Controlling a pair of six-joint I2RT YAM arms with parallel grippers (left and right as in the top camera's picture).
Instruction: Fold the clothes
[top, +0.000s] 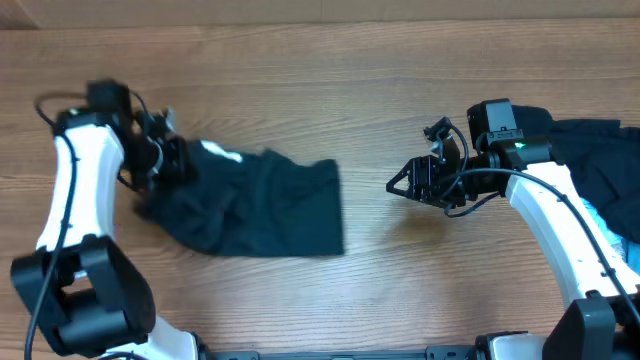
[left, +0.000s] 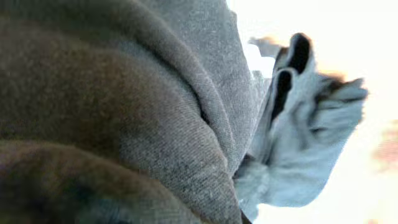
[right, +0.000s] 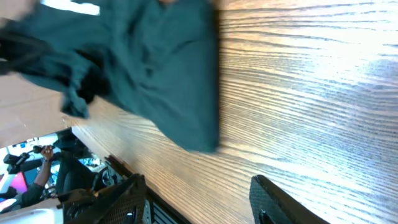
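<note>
The dark T-shirt (top: 262, 208) lies on the table (top: 330, 70) toward nine o'clock of centre. Its right half is flat and its left end is rumpled, so there is no tidy fold yet and most of the work looks undone. The left gripper (top: 168, 158) sits at that rumpled end; cloth fills its camera, and it grips the shirt. At the shirt's three o'clock the right gripper (top: 398, 186) hovers wide and empty. More clothes (top: 600, 160) wait beyond.

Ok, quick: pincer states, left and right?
Left pincer: closed on the T-shirt.
Right pincer: open, empty.
</note>
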